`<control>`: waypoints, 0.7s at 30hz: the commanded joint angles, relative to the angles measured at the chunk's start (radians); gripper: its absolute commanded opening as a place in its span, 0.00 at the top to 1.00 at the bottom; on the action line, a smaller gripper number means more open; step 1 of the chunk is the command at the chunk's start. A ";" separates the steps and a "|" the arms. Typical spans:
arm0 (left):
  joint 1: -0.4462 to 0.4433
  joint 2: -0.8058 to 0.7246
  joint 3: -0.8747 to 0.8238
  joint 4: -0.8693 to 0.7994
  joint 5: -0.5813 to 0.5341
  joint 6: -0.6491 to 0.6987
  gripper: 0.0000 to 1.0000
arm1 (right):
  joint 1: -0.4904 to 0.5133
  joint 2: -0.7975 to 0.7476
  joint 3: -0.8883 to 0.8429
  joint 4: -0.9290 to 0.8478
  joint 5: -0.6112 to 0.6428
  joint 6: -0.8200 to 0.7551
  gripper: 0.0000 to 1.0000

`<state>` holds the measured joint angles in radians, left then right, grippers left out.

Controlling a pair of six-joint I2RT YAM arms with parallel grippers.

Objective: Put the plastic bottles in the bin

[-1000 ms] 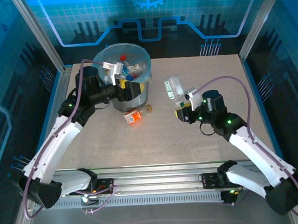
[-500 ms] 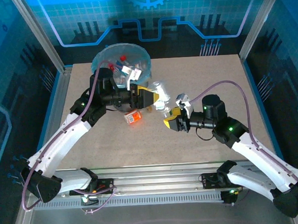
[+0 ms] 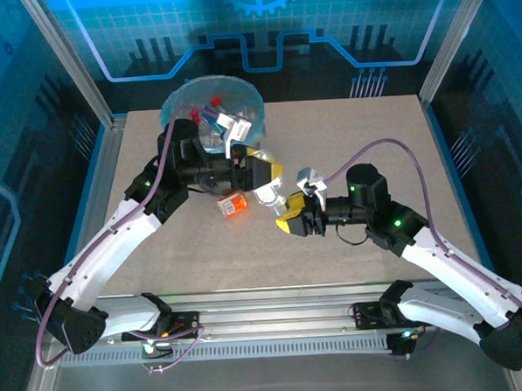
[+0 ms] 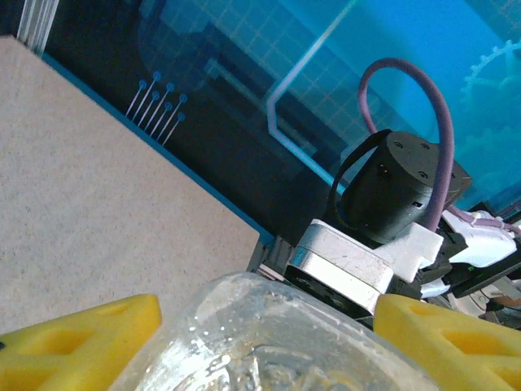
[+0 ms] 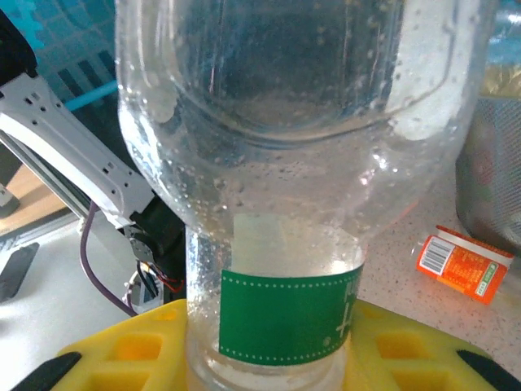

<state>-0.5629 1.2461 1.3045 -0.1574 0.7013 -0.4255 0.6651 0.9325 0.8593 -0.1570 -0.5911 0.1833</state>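
So a second back the left gripper (image 3: 269, 170) was hanging over the bin (image 3: 173, 102) and the right gripper (image 3: 288, 220) had the clear bottle (image 5: 277, 163) out on the right half of the table (image 3: 371, 128). Now both have come to the middle, just near of the bin, nose to nose with the bottle between them, up off the table.

The left gripper's yellow fingers (image 4: 81, 346) sit on either side of the bottle's body. I honestly can't tell if they're squeezing yet. The right gripper is clamped tight on the bottle at its green label (image 5: 289, 314).

Room-wise, the strip between the bin and the left table edge is narrow. An orange bottle (image 3: 233, 204) lies on its side just near of the bin, a bit left of the handoff spot and apart from both grippers. The whole right and far-right of the table is bare, with plenty of space.

The bin sits at the far left, lined with a light-blue bag, with several bottles in the bin (image 3: 214, 106). A red cap and white labels show, but it's too jumbled to count.
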 commanded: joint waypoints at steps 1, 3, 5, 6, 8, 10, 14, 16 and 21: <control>-0.024 -0.036 -0.035 0.135 0.045 -0.023 0.39 | 0.038 -0.004 0.045 0.084 -0.072 0.004 0.65; -0.030 -0.048 -0.042 0.151 0.048 -0.019 0.44 | 0.045 -0.003 0.041 0.088 -0.064 0.009 0.64; -0.036 -0.059 -0.044 0.150 0.048 -0.008 0.50 | 0.046 0.001 0.039 0.094 -0.064 0.015 0.63; -0.036 -0.066 -0.046 0.148 0.047 -0.002 0.53 | 0.048 0.005 0.041 0.093 -0.067 0.016 0.63; -0.037 -0.077 -0.047 0.145 0.045 0.009 0.56 | 0.051 0.011 0.051 0.093 -0.068 0.017 0.61; -0.037 -0.090 -0.050 0.142 0.039 0.023 0.60 | 0.056 0.013 0.061 0.091 -0.062 0.016 0.59; -0.039 -0.120 -0.065 0.147 -0.011 0.037 0.71 | 0.063 0.006 0.081 0.062 0.007 0.016 0.49; -0.038 -0.137 -0.071 0.147 -0.038 0.045 0.75 | 0.067 -0.006 0.083 0.051 0.049 0.018 0.43; -0.039 -0.168 -0.077 0.134 -0.112 0.056 0.89 | 0.069 -0.055 0.082 0.036 0.181 0.027 0.22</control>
<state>-0.5987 1.1080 1.2396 -0.0612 0.6437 -0.4015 0.7208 0.9134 0.9115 -0.1345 -0.5007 0.2096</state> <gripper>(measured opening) 0.674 0.769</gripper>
